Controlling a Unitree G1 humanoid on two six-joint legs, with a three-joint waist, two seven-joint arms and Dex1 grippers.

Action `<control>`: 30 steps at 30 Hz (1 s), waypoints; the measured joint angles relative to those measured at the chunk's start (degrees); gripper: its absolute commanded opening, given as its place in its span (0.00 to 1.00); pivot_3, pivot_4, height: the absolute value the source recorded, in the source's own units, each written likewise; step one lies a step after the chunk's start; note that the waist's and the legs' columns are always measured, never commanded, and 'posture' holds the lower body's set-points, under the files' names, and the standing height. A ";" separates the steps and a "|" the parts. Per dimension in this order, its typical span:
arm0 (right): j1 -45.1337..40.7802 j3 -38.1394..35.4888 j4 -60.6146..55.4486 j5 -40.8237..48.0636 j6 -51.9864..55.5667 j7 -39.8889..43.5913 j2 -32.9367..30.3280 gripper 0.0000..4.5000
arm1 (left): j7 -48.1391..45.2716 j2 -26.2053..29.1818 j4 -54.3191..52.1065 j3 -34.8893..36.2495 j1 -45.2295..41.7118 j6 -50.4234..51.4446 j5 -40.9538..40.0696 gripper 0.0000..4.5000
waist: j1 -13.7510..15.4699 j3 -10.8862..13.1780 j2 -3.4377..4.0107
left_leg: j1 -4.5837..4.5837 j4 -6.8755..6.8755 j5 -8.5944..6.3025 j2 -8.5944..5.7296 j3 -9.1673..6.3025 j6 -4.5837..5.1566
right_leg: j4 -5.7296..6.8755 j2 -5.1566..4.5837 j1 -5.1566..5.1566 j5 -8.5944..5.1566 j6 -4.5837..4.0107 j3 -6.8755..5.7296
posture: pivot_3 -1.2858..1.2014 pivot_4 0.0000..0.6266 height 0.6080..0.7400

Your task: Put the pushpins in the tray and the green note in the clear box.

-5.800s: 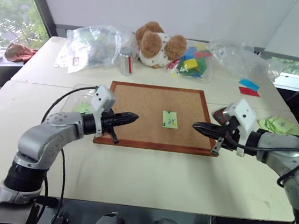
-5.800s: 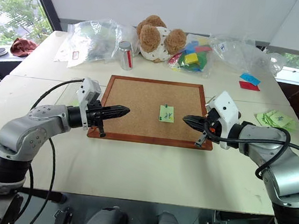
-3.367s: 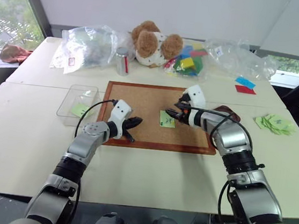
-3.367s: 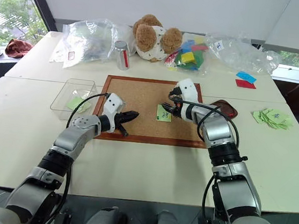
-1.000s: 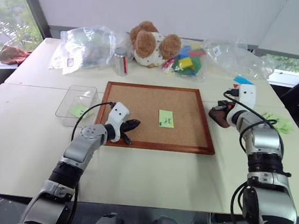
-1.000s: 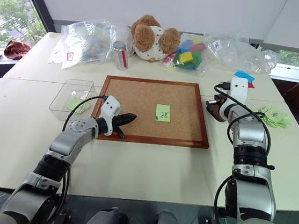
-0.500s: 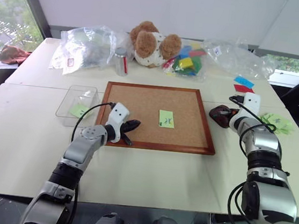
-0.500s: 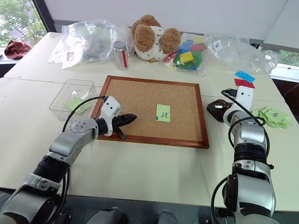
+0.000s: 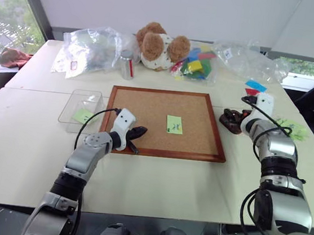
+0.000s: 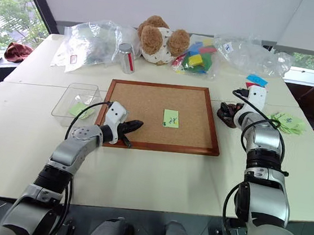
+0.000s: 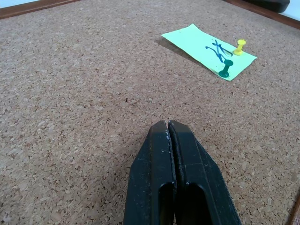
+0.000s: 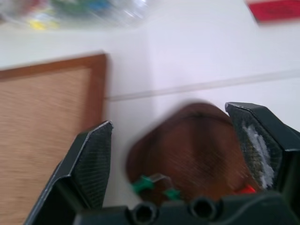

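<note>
- Left end effector point(image 11: 168, 129) is pressed shut, holding nothing, low over the corkboard's point(image 9: 147, 106) near left part.
- Bare cork lies between it and the green note point(image 9: 174, 124).
- The note lies flat mid-board, long axis running near to far, with a green pushpin point(image 11: 225, 70) and a yellow pushpin point(image 11: 239, 46) in it.
- Right end effector point(image 12: 183, 154) is spread wide, empty, over the tray point(image 12: 197, 145), just beside the board's right frame.
- Clear box point(image 9: 76, 105) sits left of the board on the surface point(image 9: 155, 180).
</note>
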 measured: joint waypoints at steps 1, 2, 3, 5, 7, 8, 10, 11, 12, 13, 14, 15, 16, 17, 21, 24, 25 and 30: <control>0.47 0.79 -2.81 0.60 1.12 1.50 0.08 0.92 | 0.00 0.01 0.01 0.01 0.02 0.00 0.00 0.00 | -0.02 0.00 0.01 | 0.00 -0.01 0.00 0.00 -0.01 0.00 | 0.00 0.00 0.00 0.00 0.00 -0.01 | 0.52 0.24 1.00; 1.76 1.94 -6.97 1.23 2.72 3.30 0.14 0.92 | 0.00 -0.04 0.04 -0.04 -0.02 0.00 0.00 0.00 | 0.06 -0.01 0.01 | 0.00 -0.01 0.00 0.00 -0.03 0.01 | 0.00 0.00 0.01 0.00 0.00 -0.01 | 0.52 0.24 1.00; 3.05 3.16 -10.78 1.87 4.17 4.72 0.23 0.92 | 0.00 -0.09 0.06 -0.05 -0.05 -0.01 -0.01 0.00 | 0.09 -0.01 0.01 | 0.00 -0.01 -0.01 0.00 -0.03 0.01 | 0.00 0.00 0.01 0.00 0.00 -0.01 | 0.52 0.24 1.00; 6.05 5.99 -17.60 2.83 6.78 6.83 1.07 0.74 | 0.00 -0.11 0.15 -0.07 -0.15 -0.01 0.00 0.00 | 0.14 -0.02 0.01 | 0.00 0.00 -0.01 0.00 -0.02 0.02 | 0.00 0.00 0.01 0.00 0.00 -0.01 | 0.52 0.24 1.00; 8.51 7.91 -22.19 3.42 9.25 7.76 2.21 0.50 | 0.02 -0.16 0.27 -0.07 -0.28 -0.01 0.00 0.00 | 0.16 -0.02 0.01 | 0.00 0.02 -0.01 0.00 -0.02 0.02 | -0.01 0.00 0.02 0.00 0.00 -0.01 | 0.52 0.24 1.00; 9.25 8.80 -23.82 3.66 10.30 8.04 2.57 0.41 | 0.02 -0.18 0.29 -0.07 -0.29 -0.01 0.00 0.00 | 0.16 -0.02 0.01 | 0.00 0.02 -0.01 0.00 -0.02 0.02 | -0.02 0.00 0.02 0.00 0.00 0.00 | 0.52 0.24 1.00; 10.45 10.63 -26.99 3.73 11.93 8.18 2.97 0.41 | 0.03 -0.23 0.29 -0.07 -0.29 0.00 0.00 0.00 | 0.16 -0.02 0.01 | 0.00 0.02 -0.01 0.00 -0.03 0.02 | -0.02 0.00 0.02 0.00 0.00 -0.01 | 0.52 0.24 1.00; 10.72 11.09 -27.77 3.79 12.43 8.17 3.14 0.41 | 0.07 -0.29 0.29 -0.08 -0.29 0.00 0.00 0.00 | 0.17 -0.02 0.01 | 0.00 0.02 -0.01 0.00 -0.02 0.02 | -0.02 0.00 0.02 0.00 0.00 -0.01 | 0.52 0.24 1.00; 11.11 11.43 -28.85 3.89 12.88 8.16 3.40 0.41 | 0.09 -0.34 0.29 -0.08 -0.26 0.00 0.00 0.00 | 0.19 -0.02 0.01 | 0.00 0.02 -0.01 0.00 -0.03 0.02 | -0.03 0.00 0.02 0.00 0.00 -0.01 | 0.52 0.24 1.00; 11.50 11.72 -29.76 4.07 13.29 8.20 3.80 0.41 | 0.09 -0.33 0.25 -0.09 -0.21 0.01 -0.01 0.00 | 0.18 -0.02 0.01 | 0.00 0.02 -0.01 0.00 -0.03 0.02 | -0.03 0.00 0.02 0.00 0.00 -0.01 | 0.52 0.24 1.00; 11.94 12.25 -30.67 4.13 13.55 8.22 4.23 0.41 | 0.09 -0.35 0.20 -0.09 -0.16 0.01 -0.01 0.00 | 0.18 -0.02 0.01 | 0.00 0.02 -0.01 0.00 -0.03 0.02 | -0.03 0.00 0.02 0.00 0.00 -0.01 | 0.52 0.24 1.00; 12.39 12.62 -31.34 4.20 13.64 8.33 4.63 0.41 | 0.10 -0.36 0.18 -0.10 -0.14 0.01 -0.01 0.00 | 0.17 -0.02 0.01 | 0.00 0.02 -0.01 0.00 -0.03 0.02 | -0.02 0.00 0.02 0.00 0.00 -0.01 | 0.52 0.24 1.00; 12.87 13.26 -31.92 4.23 13.78 8.59 4.92 0.41 | 0.11 -0.36 0.17 -0.11 -0.13 0.01 -0.01 0.00 | 0.17 -0.02 0.01 | 0.00 0.02 -0.01 0.00 -0.03 0.02 | -0.03 0.00 0.02 0.00 0.00 -0.01 | 0.52 0.24 1.00; 13.35 13.85 -32.60 4.23 13.88 8.72 5.10 0.41 | 0.11 -0.36 0.11 -0.11 -0.09 0.02 -0.01 0.00 | 0.17 -0.02 0.01 | 0.00 0.02 -0.01 0.00 -0.03 0.02 | -0.03 0.00 0.02 0.00 0.00 -0.01 | 0.52 0.24 1.00; 14.53 15.29 -33.63 4.11 13.77 8.79 5.70 0.41 | 0.11 -0.31 -0.09 -0.08 0.13 0.04 -0.01 0.00 | 0.17 -0.02 0.01 | 0.01 0.02 -0.01 0.00 -0.03 0.02 | -0.03 0.00 0.02 0.00 0.00 -0.02 | 0.52 0.24 1.00; 15.19 16.59 -33.30 3.75 13.27 8.66 6.54 0.41 | 0.12 -0.13 -0.32 -0.05 0.28 0.10 -0.01 0.00 | 0.14 -0.02 0.01 | 0.01 0.02 -0.01 0.00 -0.03 0.02 | -0.03 0.00 0.02 0.00 0.00 -0.01 | 0.52 0.24 1.00; 15.19 16.96 -32.96 3.47 12.95 8.62 6.68 0.41 | 0.12 -0.13 -0.44 -0.06 0.36 0.13 -0.01 0.00 | 0.14 -0.02 0.01 | 0.01 0.02 -0.01 0.00 -0.03 0.02 | -0.03 0.00 0.02 0.00 0.00 -0.01 | 0.52 0.24 1.00; 15.14 17.18 -29.66 2.24 10.61 8.74 6.84 0.41 | 0.12 -0.11 -1.05 -0.10 0.66 0.28 -0.01 0.00 | 0.14 -0.02 0.01 | 0.01 0.02 -0.01 0.00 -0.03 0.02 | -0.03 0.00 0.02 0.00 0.00 -0.02 | 0.52 0.24 1.00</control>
